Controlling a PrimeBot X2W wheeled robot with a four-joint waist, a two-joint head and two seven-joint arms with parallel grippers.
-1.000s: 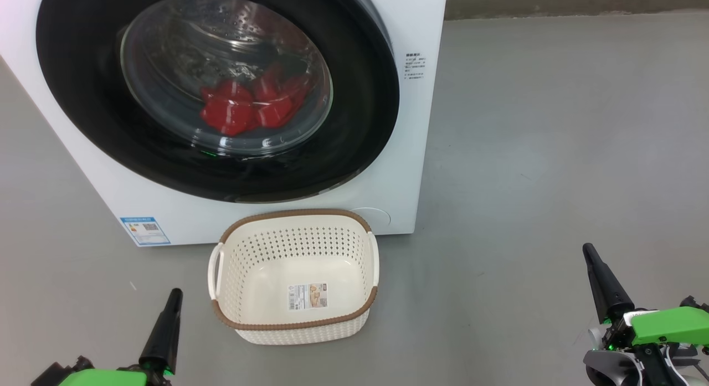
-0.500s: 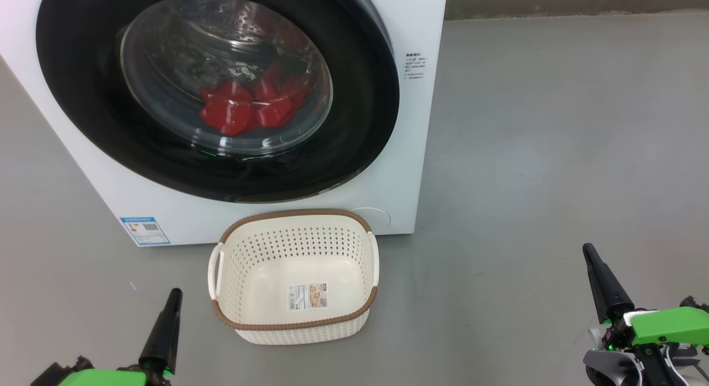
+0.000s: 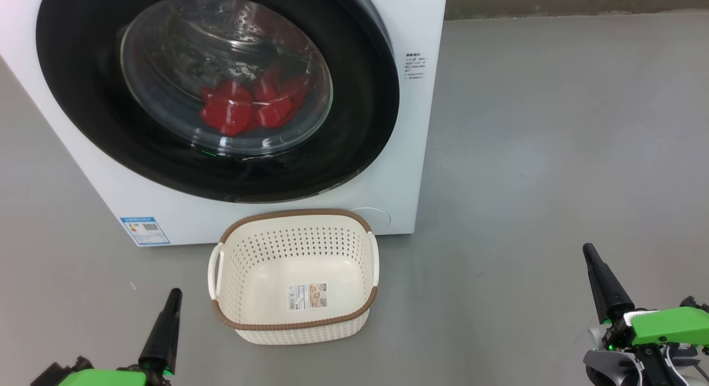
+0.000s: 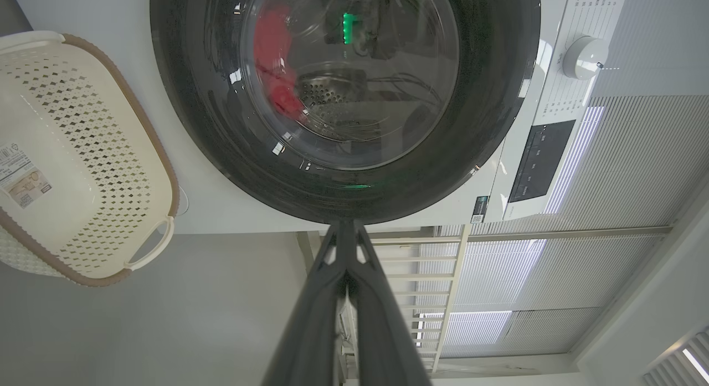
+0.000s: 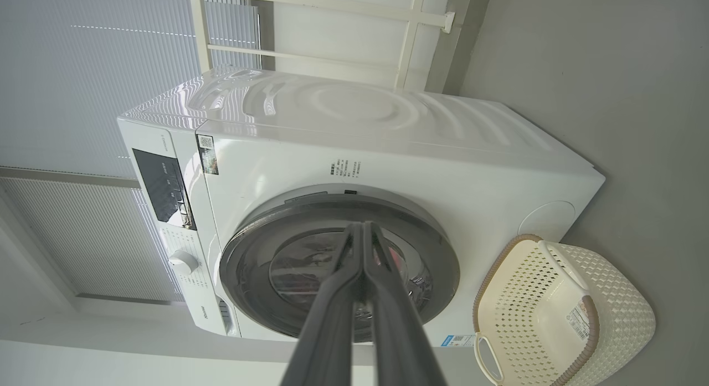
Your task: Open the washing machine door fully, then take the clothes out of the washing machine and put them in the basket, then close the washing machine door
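A: Glossy black, the washing machine door (image 3: 83, 98) looks closed or barely ajar. The red clothes (image 3: 243, 106) lie behind its glass, inside the washing machine (image 3: 410, 153).
B: I'd hook the rim's free edge and swing wide, clear of the basket (image 3: 293, 214) just in front.
A: It faces us. It's round, so no long axis.
B: Left gripper (image 3: 176, 293) and right gripper (image 3: 587, 248) are pinched together, empty, well apart from it.
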